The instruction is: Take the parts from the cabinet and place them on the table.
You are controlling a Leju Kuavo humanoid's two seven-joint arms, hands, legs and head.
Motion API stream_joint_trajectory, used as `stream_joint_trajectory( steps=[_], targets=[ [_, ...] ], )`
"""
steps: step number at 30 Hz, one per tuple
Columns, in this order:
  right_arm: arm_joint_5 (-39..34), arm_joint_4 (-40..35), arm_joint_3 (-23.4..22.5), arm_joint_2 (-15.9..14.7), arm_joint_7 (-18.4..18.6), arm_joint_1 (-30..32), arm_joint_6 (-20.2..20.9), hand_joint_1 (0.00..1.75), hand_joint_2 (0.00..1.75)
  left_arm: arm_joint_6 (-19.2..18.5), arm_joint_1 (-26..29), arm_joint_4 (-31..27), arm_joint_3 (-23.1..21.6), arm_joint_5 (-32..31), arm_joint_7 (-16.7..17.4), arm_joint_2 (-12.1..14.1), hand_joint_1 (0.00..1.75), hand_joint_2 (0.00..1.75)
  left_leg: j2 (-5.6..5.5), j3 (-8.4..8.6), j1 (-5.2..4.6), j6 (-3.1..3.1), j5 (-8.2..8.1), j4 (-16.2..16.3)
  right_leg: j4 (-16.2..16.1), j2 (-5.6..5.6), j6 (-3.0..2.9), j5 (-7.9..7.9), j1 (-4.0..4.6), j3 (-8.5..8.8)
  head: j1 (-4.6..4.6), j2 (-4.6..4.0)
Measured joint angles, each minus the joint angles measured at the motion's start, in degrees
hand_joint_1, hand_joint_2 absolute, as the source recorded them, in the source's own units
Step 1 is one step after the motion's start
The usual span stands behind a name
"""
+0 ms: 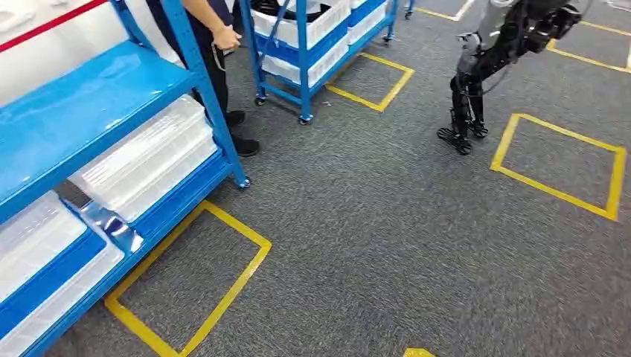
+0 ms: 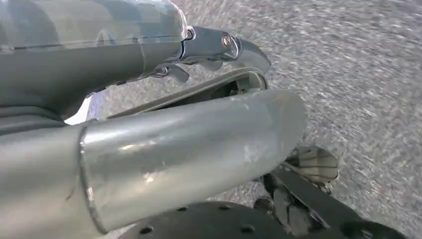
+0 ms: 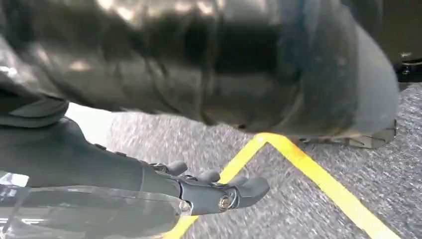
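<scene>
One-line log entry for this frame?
phase: at shelf, before pick | left hand: holding nothing | right hand: holding nothing | bins on shelf | person beside shelf

Counts of what is seen on the grey carpet floor (image 1: pixel 387 223)

Two blue shelving units are counted, a near rack (image 1: pixel 82 111) and a wheeled rack (image 1: pixel 312 37) farther back; two stacks of white and blue bins (image 1: pixel 145 160) are seen on the near rack. Three full yellow taped squares (image 1: pixel 190 279) are marked on the floor. One person (image 1: pixel 216 52) and one other robot (image 1: pixel 491 59) are seen standing.
</scene>
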Motion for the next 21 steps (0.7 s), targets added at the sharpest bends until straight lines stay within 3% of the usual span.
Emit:
stream_joint_trajectory(
  steps=[1,3,4,5,9,10,11,12,14,15,16,18,19,20,21],
  targets=[
    [0.00,0.00,0.00,0.00,0.00,-0.03,-0.02,0.00,0.00,0.00,0.11,0.00,0.00,0.00,0.00,0.02,0.00,0.00,0.21,1.27,0.00,0.02,1.93,-2.56,0.01,-0.62,0.07,-0.10,0.00,0.11,0.00,0.02],
    [-0.02,0.00,0.00,0.00,0.00,-0.12,-0.02,0.00,0.00,0.02,0.20,0.00,0.02,0.00,0.00,0.09,0.00,0.00,1.54,7.00,-0.04,0.38,7.14,-13.19,0.06,-1.74,0.36,-0.43,0.00,0.65,-0.02,0.00],
    [-0.02,0.00,0.00,0.07,0.00,-0.10,0.00,0.00,0.00,0.04,0.13,0.00,0.02,0.00,0.00,0.11,0.00,0.00,4.14,9.32,-0.25,0.77,8.07,-17.71,0.08,-2.26,0.64,-0.66,0.13,0.92,0.00,0.00],
    [-0.02,0.00,0.00,0.11,0.00,-0.08,-0.02,0.00,0.00,0.04,-0.13,0.00,0.02,0.02,0.00,0.13,0.00,0.00,4.41,9.57,-0.81,0.98,7.69,-18.49,0.43,-2.72,1.13,-0.99,0.53,0.89,-0.02,0.00],
    [-0.02,0.00,0.00,0.20,0.00,-0.73,0.00,0.00,0.00,0.07,0.23,0.00,0.02,0.00,0.00,0.13,0.00,0.00,2.09,9.25,-0.72,2.18,8.08,-18.88,0.01,-4.73,2.20,-1.11,0.52,1.74,0.04,0.00],
    [-0.02,0.00,-0.02,0.17,0.02,-0.67,-0.02,0.00,0.00,0.07,0.27,0.00,0.02,0.02,0.00,0.07,0.00,0.00,1.65,9.96,-0.36,2.54,8.47,-19.44,0.88,-2.05,2.66,-1.92,0.02,1.73,0.04,0.02],
    [-0.02,0.00,-0.05,0.20,0.04,-0.55,-0.02,0.00,0.00,0.07,0.26,0.00,0.02,0.00,0.02,0.07,0.00,0.00,1.19,9.91,-0.27,2.84,8.58,-19.51,2.91,0.35,2.74,-3.58,0.03,0.68,0.06,0.00],
    [-0.02,0.00,-0.09,0.20,0.04,-0.42,0.00,0.00,0.00,0.07,0.10,0.00,0.02,0.00,0.02,0.09,0.00,0.00,0.78,9.74,-0.27,3.12,8.70,-19.47,6.99,1.66,2.78,-6.07,-0.06,-1.37,0.04,0.00],
    [-0.02,0.00,-0.13,0.17,0.15,-0.30,-0.02,0.00,0.00,0.07,-0.10,0.00,0.02,0.02,0.02,0.07,0.00,0.00,-0.42,9.56,-0.37,3.24,8.75,-19.39,16.28,2.46,2.92,-9.88,-0.16,-6.06,0.04,0.02],
    [-0.02,0.00,-0.15,0.20,0.15,-0.28,-0.02,0.00,0.00,0.07,-0.09,0.00,0.02,0.02,0.02,0.09,0.00,0.00,-1.14,9.54,-0.37,3.24,8.74,-19.28,18.43,2.49,2.95,-9.80,-0.18,-7.36,0.04,0.00],
    [0.00,0.00,-0.15,0.17,0.15,-0.28,-0.02,0.00,0.00,0.07,-0.06,0.00,0.02,0.02,0.02,0.07,0.00,0.00,-1.71,9.59,-0.36,3.23,8.69,-19.22,17.93,2.50,2.97,-8.56,-0.23,-7.29,0.07,0.00],
    [-0.02,0.00,-0.18,0.17,0.15,-0.25,-0.02,0.00,0.00,0.07,-0.05,0.00,0.02,0.00,0.02,0.04,0.00,0.00,-3.30,9.83,-0.30,2.99,8.51,-18.97,9.30,3.02,2.80,-2.48,-0.41,-3.72,0.04,0.00],
    [-0.02,0.00,-0.20,0.18,0.15,-0.10,-0.02,0.00,0.00,0.07,-0.01,0.00,0.02,0.00,0.02,0.02,0.00,0.00,-3.99,9.79,-0.25,2.73,8.35,-18.77,4.17,5.00,2.69,0.19,-0.59,-1.56,0.07,0.00],
    [-0.02,0.00,-0.22,0.17,0.15,0.08,-0.02,0.00,0.00,0.07,-0.07,0.00,0.02,0.00,0.02,-0.04,0.00,0.00,-4.34,9.47,-0.46,2.46,8.19,-18.41,1.97,7.56,2.42,-0.02,-0.61,-0.76,0.07,0.00],
    [-0.02,0.00,-0.22,0.17,0.15,0.11,0.00,0.00,0.00,0.09,-0.18,0.00,0.02,0.00,0.04,-0.04,0.00,0.00,-5.07,9.10,-0.54,2.02,8.13,-18.05,1.52,7.07,2.38,-0.12,-0.61,-0.79,0.02,0.02]
  ],
)
